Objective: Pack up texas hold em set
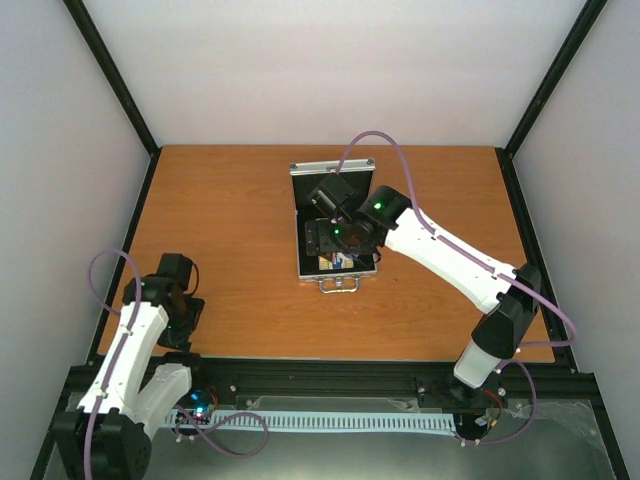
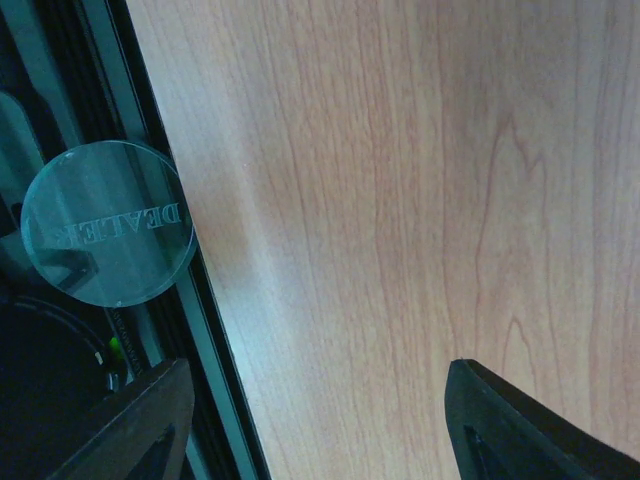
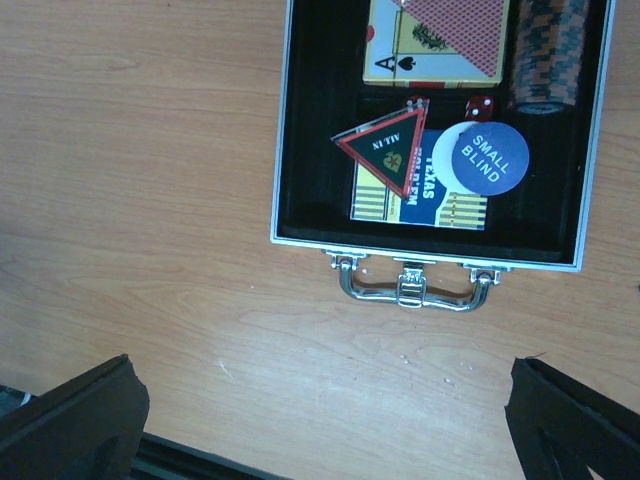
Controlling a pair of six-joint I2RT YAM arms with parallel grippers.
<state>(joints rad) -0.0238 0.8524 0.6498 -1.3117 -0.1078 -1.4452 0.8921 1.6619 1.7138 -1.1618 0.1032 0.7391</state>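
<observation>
The silver case (image 3: 283, 150) lies open in the right wrist view, handle (image 3: 415, 290) toward me. In its black lining sit a pink card deck (image 3: 440, 40), a brown chip stack (image 3: 545, 55), a red die (image 3: 478, 105), a black triangle (image 3: 385, 155), a blue disc (image 3: 487, 155) and a blue-yellow deck (image 3: 420, 200). My right gripper (image 3: 320, 420) hangs open over the wood just before the handle, holding nothing. A clear "DEALER" disc (image 2: 108, 222) lies at the table's near left edge, partly over the black rail. My left gripper (image 2: 315, 400) is open beside it, not touching.
In the top view the case (image 1: 303, 230) stands mid-table with its lid (image 1: 335, 172) raised at the back, and the right arm (image 1: 440, 250) reaches over it. The left gripper (image 1: 185, 310) sits by the near left edge. A black frame rail (image 2: 150, 110) borders the wood.
</observation>
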